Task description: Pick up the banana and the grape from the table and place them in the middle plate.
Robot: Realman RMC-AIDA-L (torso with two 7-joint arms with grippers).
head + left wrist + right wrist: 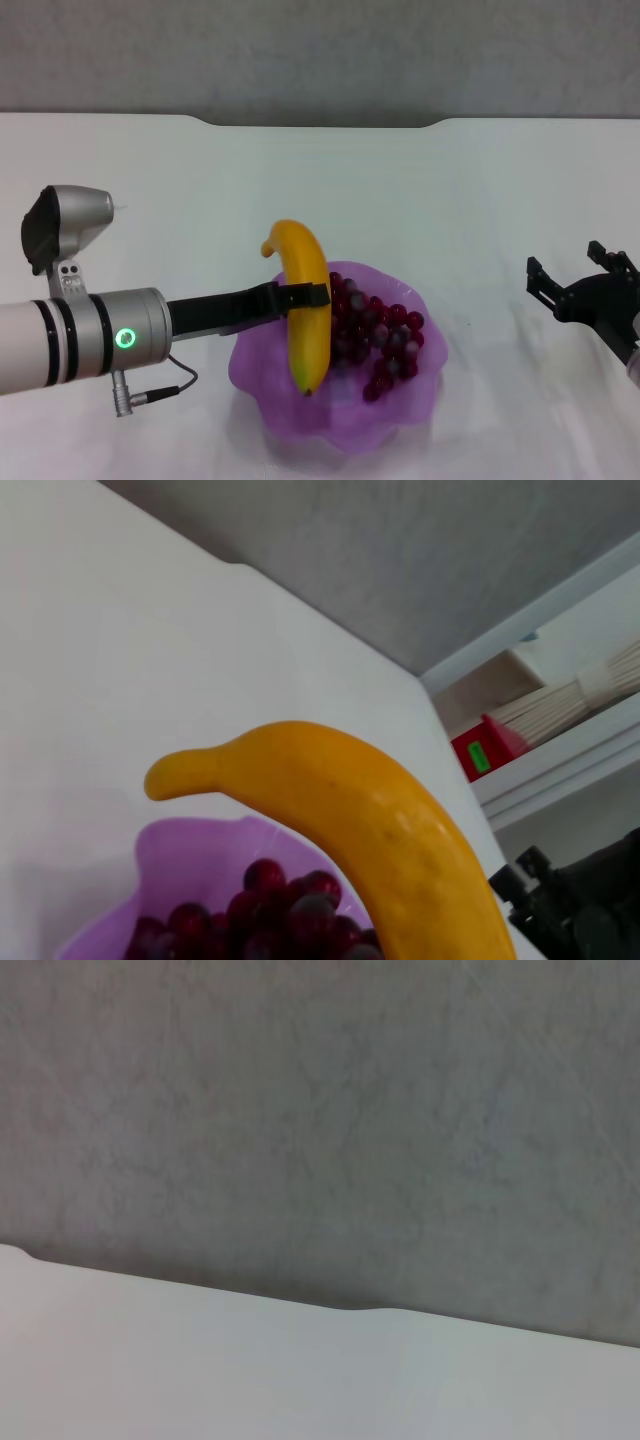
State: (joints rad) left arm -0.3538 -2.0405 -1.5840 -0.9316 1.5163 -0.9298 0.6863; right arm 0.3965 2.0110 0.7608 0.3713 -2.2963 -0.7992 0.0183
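My left gripper (308, 296) is shut on the banana (306, 318) and holds it over the left half of the purple middle plate (330, 428). The banana's stem end points away from me and its dark tip points toward me. The grape bunch (382, 335) lies inside the plate, to the right of the banana. In the left wrist view the banana (370, 820) fills the foreground above the grapes (260, 910) and the plate (180, 852). My right gripper (572, 272) is open and empty above the table (450, 200), right of the plate.
The white table's notched far edge (320, 124) meets a grey wall. The right wrist view shows only the tabletop (250, 1370) and the wall. A shelf with a red box (485, 750) stands beyond the table's corner in the left wrist view.
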